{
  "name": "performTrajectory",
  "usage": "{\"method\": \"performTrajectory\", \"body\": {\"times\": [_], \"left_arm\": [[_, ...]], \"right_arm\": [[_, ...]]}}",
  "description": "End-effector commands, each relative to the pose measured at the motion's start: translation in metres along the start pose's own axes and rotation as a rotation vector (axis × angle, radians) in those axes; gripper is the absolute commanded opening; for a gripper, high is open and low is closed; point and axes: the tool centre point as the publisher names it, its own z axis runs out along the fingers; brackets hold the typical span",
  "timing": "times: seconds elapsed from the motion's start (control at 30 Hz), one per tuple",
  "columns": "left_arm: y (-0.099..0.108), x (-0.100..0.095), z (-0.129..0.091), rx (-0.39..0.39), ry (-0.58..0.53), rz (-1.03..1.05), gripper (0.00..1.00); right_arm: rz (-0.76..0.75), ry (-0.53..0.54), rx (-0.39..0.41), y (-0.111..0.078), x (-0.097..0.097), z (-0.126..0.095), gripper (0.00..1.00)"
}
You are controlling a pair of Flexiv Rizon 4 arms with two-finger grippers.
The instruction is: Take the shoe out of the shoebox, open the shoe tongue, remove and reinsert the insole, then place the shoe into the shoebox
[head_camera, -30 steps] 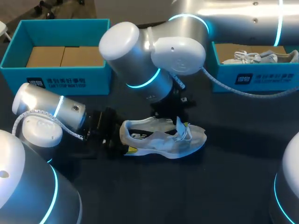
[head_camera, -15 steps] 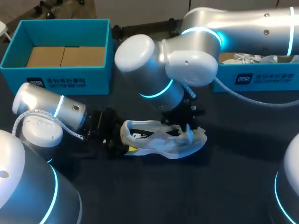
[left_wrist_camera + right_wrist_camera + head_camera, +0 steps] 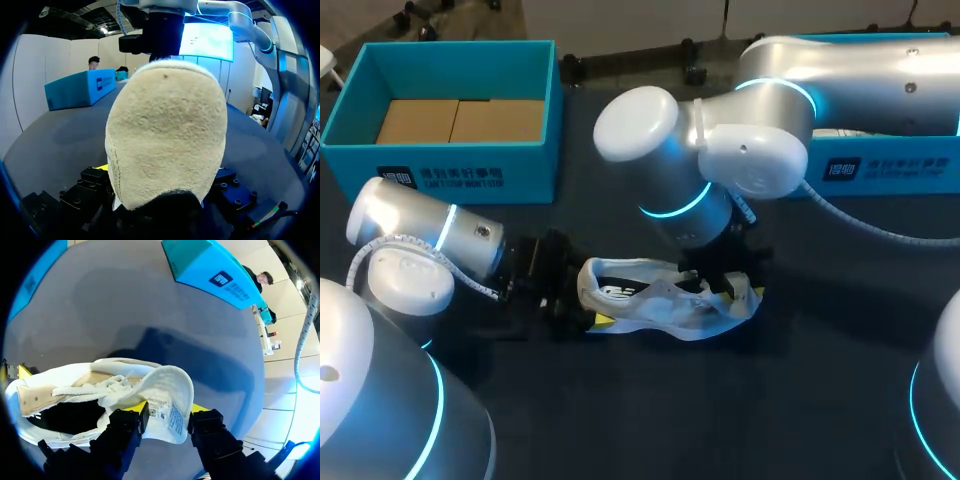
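Observation:
A white shoe (image 3: 655,300) stands on its sole on the dark table. Its beige heel (image 3: 165,135) fills the left wrist view. My left gripper (image 3: 582,300) (image 3: 162,175) clamps that heel from both sides and is shut on the shoe. My right gripper (image 3: 725,287) (image 3: 169,410) hangs over the toe end with its fingers apart. The pulled-back tongue (image 3: 167,390) lies loosely between the yellow fingertips (image 3: 141,408). The laces (image 3: 95,387) are bunched over the dark shoe mouth. I can see the insole.
A teal shoebox (image 3: 450,170) with a cardboard insert stands at the back left. A second teal box (image 3: 880,165) sits at the back right, partly behind my right arm. Bare table lies in front of the shoe.
My right arm has moved right and down toward the toe, carrying the tongue forward. Its fingers have parted from the tongue. The left arm and the shoe have not moved.

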Motion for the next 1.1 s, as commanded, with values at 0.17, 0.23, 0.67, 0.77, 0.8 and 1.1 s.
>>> {"method": "performTrajectory", "body": {"times": [0.17,0.23,0.67,0.77,0.8,1.1], "left_arm": [[0.002,0.002,0.000,-0.004,-0.001,0.001,0.00],[0.002,0.002,0.000,-0.004,-0.001,0.001,0.00],[0.002,0.002,0.000,-0.004,-0.001,0.001,0.00],[0.002,0.002,0.000,-0.004,-0.001,0.001,0.00],[0.002,0.002,0.000,-0.004,-0.001,0.001,0.00],[0.002,0.002,0.000,-0.004,-0.001,0.001,0.00]], "right_arm": [[0.593,-0.004,-0.007,-0.007,0.001,0.001,0.49],[0.594,-0.003,-0.013,-0.008,0.000,-0.002,0.59],[0.595,-0.043,-0.065,-0.012,-0.005,-0.028,1.00],[0.600,-0.040,-0.074,-0.011,-0.004,-0.030,1.00],[0.602,-0.036,-0.080,-0.010,-0.004,-0.032,1.00],[0.539,0.003,-0.177,-0.001,-0.001,-0.066,1.00]]}}
